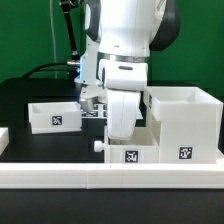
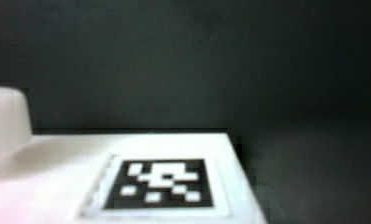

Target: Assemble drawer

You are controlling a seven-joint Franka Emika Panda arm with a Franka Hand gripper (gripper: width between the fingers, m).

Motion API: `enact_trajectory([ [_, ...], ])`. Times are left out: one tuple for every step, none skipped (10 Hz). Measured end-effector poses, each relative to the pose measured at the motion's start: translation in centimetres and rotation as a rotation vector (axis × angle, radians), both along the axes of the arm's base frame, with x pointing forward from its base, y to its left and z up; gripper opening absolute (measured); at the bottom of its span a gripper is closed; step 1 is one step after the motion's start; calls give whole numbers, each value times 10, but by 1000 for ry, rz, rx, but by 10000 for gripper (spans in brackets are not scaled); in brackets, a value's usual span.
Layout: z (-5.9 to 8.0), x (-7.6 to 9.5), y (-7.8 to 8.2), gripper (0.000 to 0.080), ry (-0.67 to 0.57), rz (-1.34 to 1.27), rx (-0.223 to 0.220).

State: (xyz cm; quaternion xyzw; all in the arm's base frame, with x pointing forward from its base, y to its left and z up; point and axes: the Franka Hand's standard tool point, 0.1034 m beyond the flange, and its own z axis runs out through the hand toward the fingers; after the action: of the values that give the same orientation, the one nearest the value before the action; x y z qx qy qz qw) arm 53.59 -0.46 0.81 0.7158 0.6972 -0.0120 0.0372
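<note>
The large cube-shaped shell (image 1: 183, 120) of the drawer stands at the exterior view's right, open side up, with a tag on its front. One small tray (image 1: 55, 115) lies at the left. The other small tray (image 1: 128, 152) lies at the front centre, its knob (image 1: 99, 146) pointing left. My gripper (image 1: 119, 137) is lowered onto this front tray and its fingers are hidden by the hand. The wrist view shows a white tagged surface (image 2: 164, 182) very close and blurred, with a rounded white part (image 2: 4, 118) beside it. No fingers show there.
The long white border wall (image 1: 110, 178) runs along the front, right before the front tray and the shell. A white edge (image 1: 3, 138) shows at the far left. Black cables (image 1: 45, 70) run behind the arm over the dark table.
</note>
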Motion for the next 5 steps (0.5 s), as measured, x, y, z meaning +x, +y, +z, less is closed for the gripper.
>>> enact_trajectory([
  [0,1,-2,42,1,-6,0],
  [0,0,-2,42,1,-6,0],
  [0,0,-2,42,1,-6,0],
  [0,0,-2,42,1,-6,0],
  [0,0,-2,42,1,-4,0],
])
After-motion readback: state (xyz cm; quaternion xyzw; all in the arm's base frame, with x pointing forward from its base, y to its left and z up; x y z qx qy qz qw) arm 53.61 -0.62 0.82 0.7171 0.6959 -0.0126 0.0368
